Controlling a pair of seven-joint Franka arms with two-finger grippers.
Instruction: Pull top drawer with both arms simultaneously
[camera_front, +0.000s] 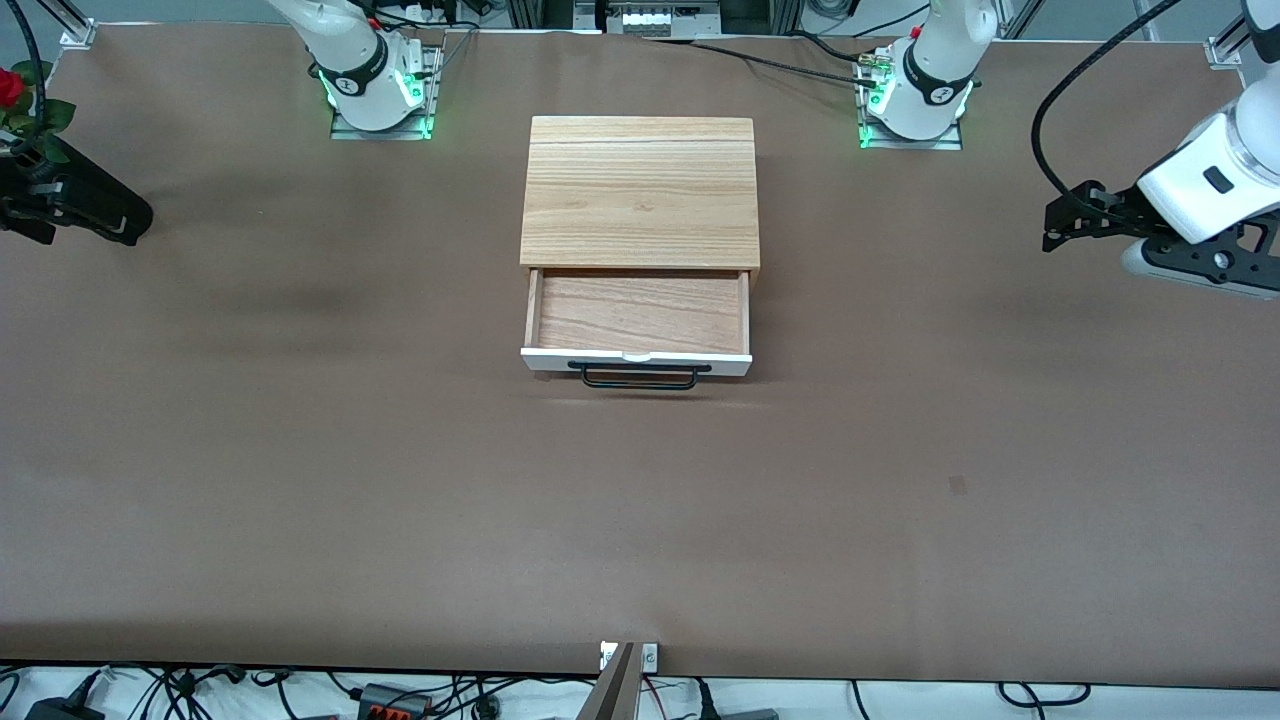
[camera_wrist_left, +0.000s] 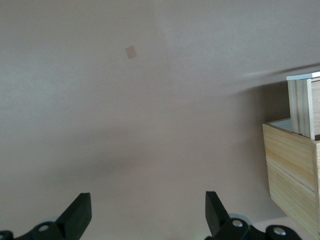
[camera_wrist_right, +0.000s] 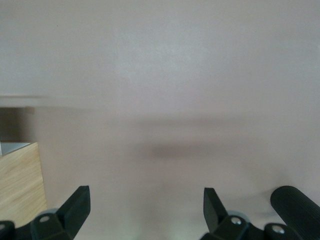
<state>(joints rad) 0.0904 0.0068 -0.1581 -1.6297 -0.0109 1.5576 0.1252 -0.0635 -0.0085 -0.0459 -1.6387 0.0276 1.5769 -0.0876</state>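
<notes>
Though the top drawer (camera_front: 637, 315) already sticks out of its light wooden box (camera_front: 640, 190), both arms are well away from it. The left end effector (camera_front: 1062, 222) hangs over the counter (camera_front: 300, 480) at the left arm's end, with its fingers (camera_wrist_left: 80, 212) spread wide and nothing in them. The right end effector (camera_front: 115, 222) hangs over the right arm's end, also wide open and empty. The drawer lies between them, about as far from one as from the other. Its long black bar handle (camera_front: 640, 375) runs from one arm's end toward the other's, on the white front (camera_front: 560, 358). I think each arm would have to come in sideways toward the middle to reach it.
</notes>
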